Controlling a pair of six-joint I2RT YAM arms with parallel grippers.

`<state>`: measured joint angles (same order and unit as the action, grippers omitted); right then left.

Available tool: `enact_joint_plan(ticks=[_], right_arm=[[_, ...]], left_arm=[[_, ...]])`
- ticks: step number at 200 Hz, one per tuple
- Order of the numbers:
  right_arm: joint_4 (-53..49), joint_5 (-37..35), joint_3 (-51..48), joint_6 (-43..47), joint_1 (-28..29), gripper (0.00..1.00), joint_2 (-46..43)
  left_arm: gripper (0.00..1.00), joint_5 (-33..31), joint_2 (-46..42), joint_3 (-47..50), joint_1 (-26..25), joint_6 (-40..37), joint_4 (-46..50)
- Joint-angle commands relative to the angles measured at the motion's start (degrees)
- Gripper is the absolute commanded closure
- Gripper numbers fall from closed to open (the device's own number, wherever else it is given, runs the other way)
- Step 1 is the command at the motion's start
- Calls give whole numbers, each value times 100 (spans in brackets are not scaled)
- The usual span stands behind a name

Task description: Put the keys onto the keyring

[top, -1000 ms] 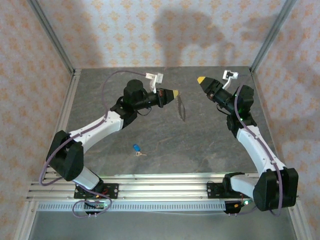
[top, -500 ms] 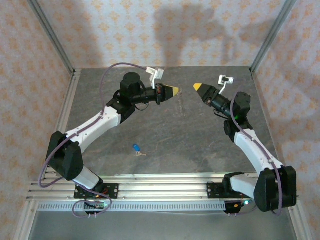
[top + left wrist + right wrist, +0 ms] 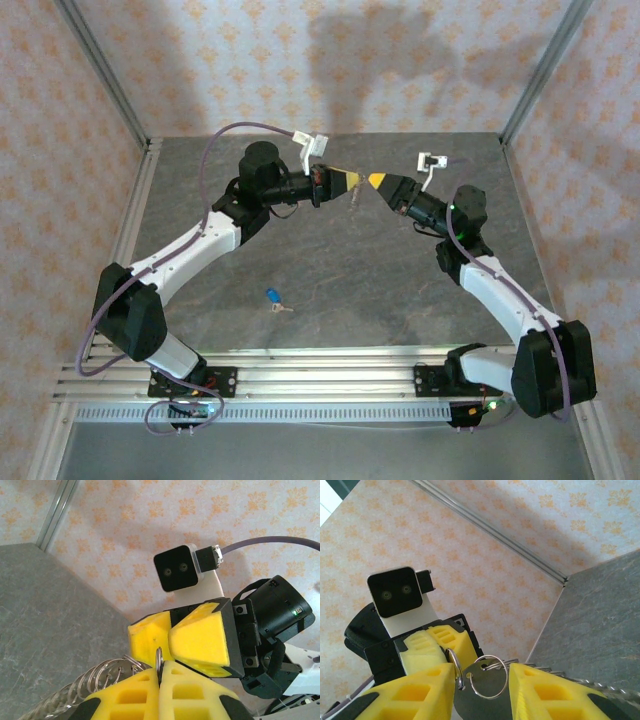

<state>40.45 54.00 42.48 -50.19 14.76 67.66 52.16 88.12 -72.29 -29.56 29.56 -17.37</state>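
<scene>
The keyring is a chain of thin metal rings with a round metal tag. My left gripper is shut on one ring of it and holds it above the back of the table. My right gripper faces the left one tip to tip, with its jaws apart. The tag and a ring lie between its fingers; whether they press on it I cannot tell. In the top view, left gripper and right gripper almost meet, with the keyring dangling below. The blue-headed key lies on the table near the front.
Patterned walls and metal corner posts enclose the grey table on three sides. An aluminium rail with both arm bases runs along the near edge. Open table surface lies around the key.
The right gripper has moved toward the left one until their tips nearly touch. The left one has lifted the keyring a little. The right jaws have narrowed around the tag.
</scene>
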Motion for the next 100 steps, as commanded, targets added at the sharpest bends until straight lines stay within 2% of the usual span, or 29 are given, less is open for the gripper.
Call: enact_joint_plan(ticks=[1, 100], right_arm=[[416, 86, 239, 1, 55, 67, -16], [452, 102, 387, -17, 133, 71, 156]], left_arm=[[100, 196, 19, -231, 30, 75, -338], [100, 266, 180, -294, 1, 242, -475]])
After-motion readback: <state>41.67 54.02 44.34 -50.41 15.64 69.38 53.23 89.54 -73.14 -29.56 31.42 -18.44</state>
